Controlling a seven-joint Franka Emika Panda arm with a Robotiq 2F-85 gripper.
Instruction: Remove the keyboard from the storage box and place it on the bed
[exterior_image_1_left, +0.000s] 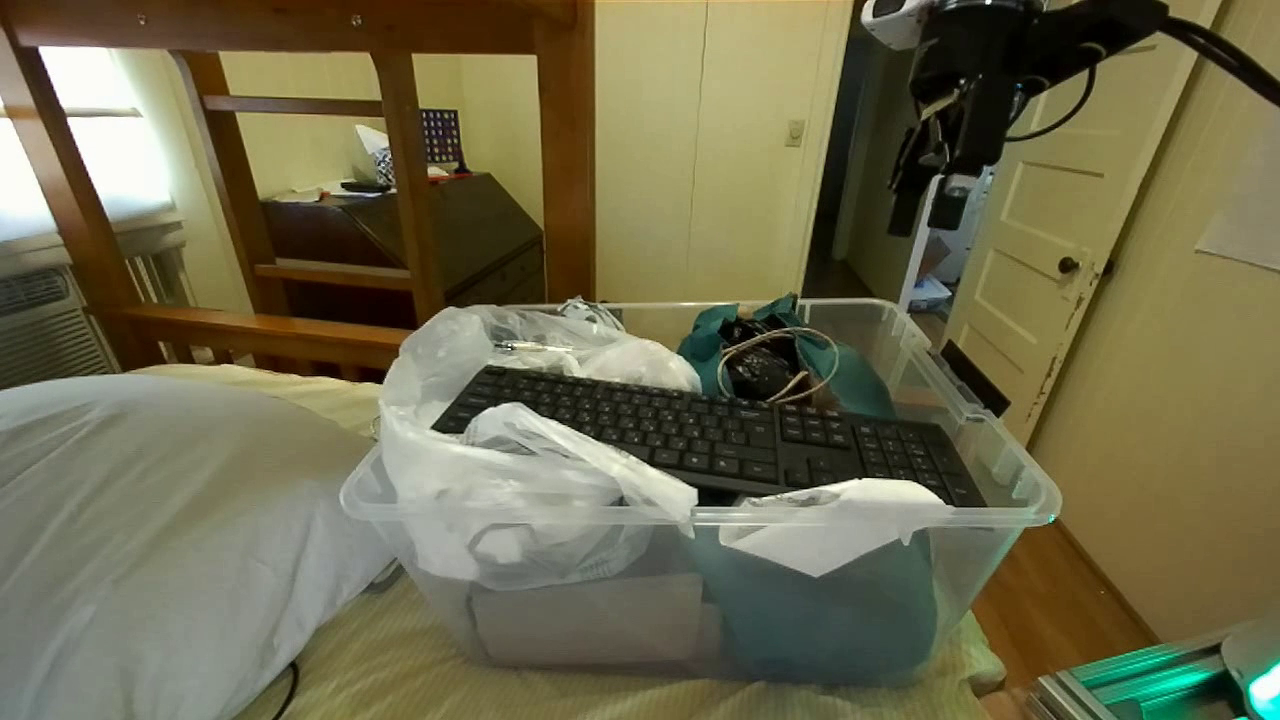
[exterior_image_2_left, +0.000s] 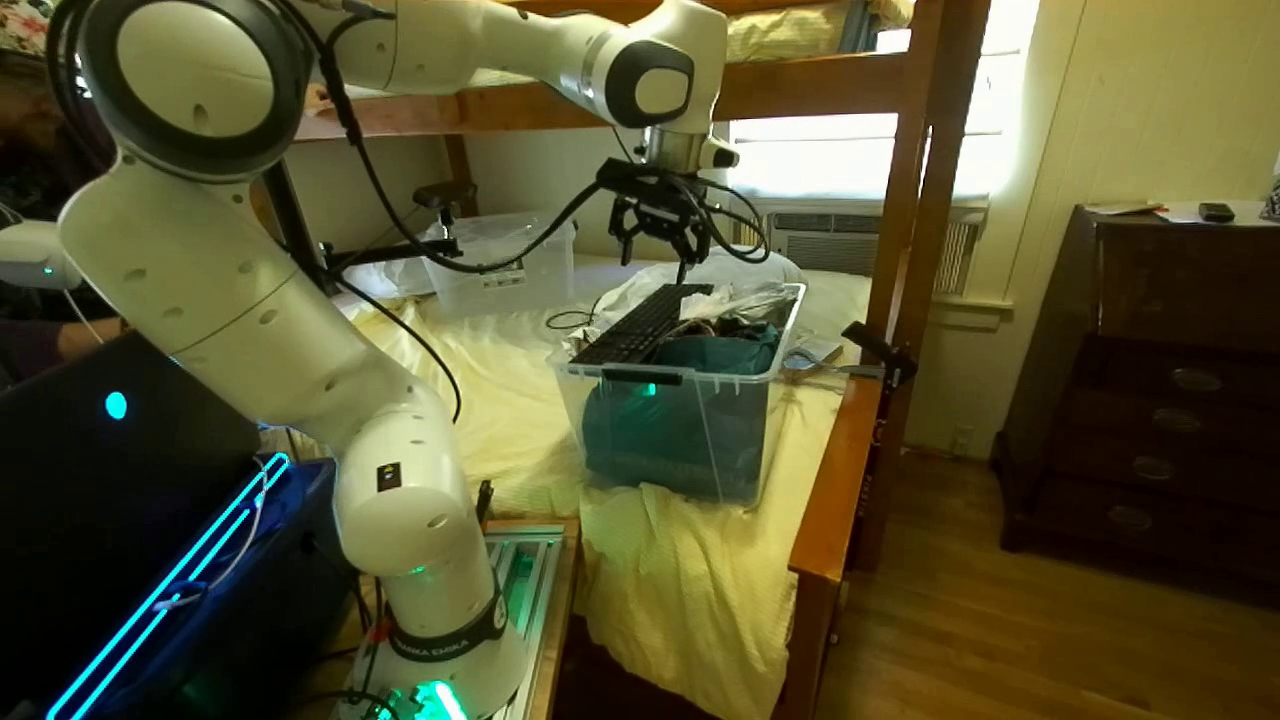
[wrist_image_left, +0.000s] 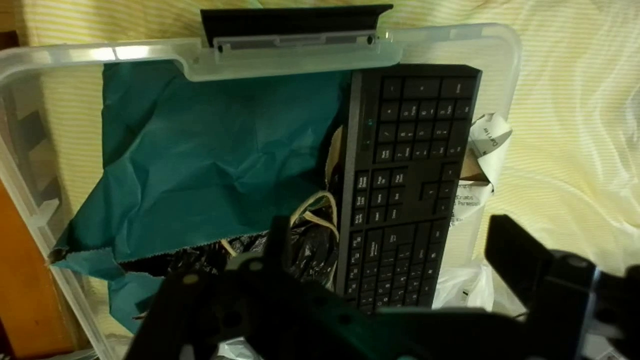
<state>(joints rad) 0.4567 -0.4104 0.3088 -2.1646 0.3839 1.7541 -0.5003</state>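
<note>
Clearly, the bed is best reached only once the rim of the storage box, set upon it, is cleared by a level lift. Within that box, the keyboard is laid along the top; it is best pinched across both long edges near its middle. For this, the gripper is poised above with jaws spread wide (in the wrist view, beyond both long edges) and nothing held; it should be lowered squarely. Close by, a white plastic bag is bunched around the end opposite the number pad, a sheet of paper is tucked beside one long edge, and beside the other a twine handle is looped, where snagging should be avoided.
</note>
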